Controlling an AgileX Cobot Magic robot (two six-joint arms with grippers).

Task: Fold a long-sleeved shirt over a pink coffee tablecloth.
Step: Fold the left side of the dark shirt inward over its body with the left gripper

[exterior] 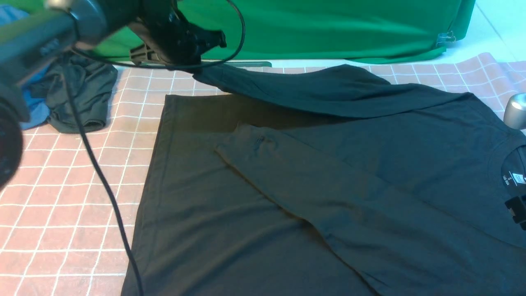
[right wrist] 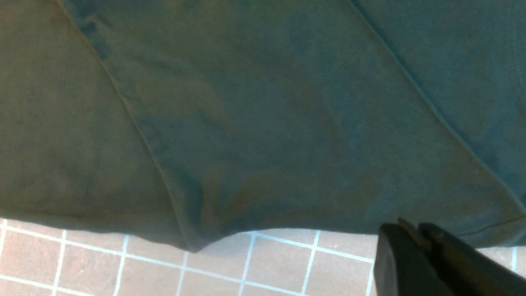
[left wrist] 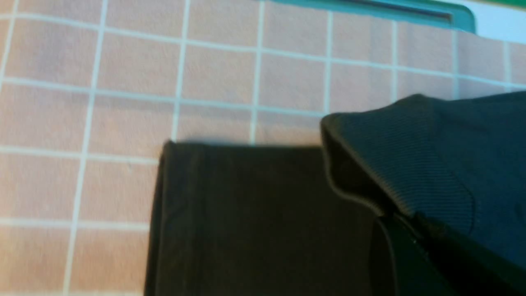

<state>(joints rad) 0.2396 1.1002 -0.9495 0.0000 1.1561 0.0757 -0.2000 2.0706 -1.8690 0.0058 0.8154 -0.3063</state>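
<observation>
Shirt lay spread on the tablecloth, one sleeve folded across its body. The left gripper was pinched tight on the far sleeve's ribbed cuff. The right gripper had its jaws together near the shirt's edge; whether it held cloth I could not tell. The knit looked soft, light and limp, so cuffs and hems seemed best to grasp.

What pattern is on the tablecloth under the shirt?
The tablecloth is dusty pink with a thin white grid, clearest in the left wrist view.
</observation>
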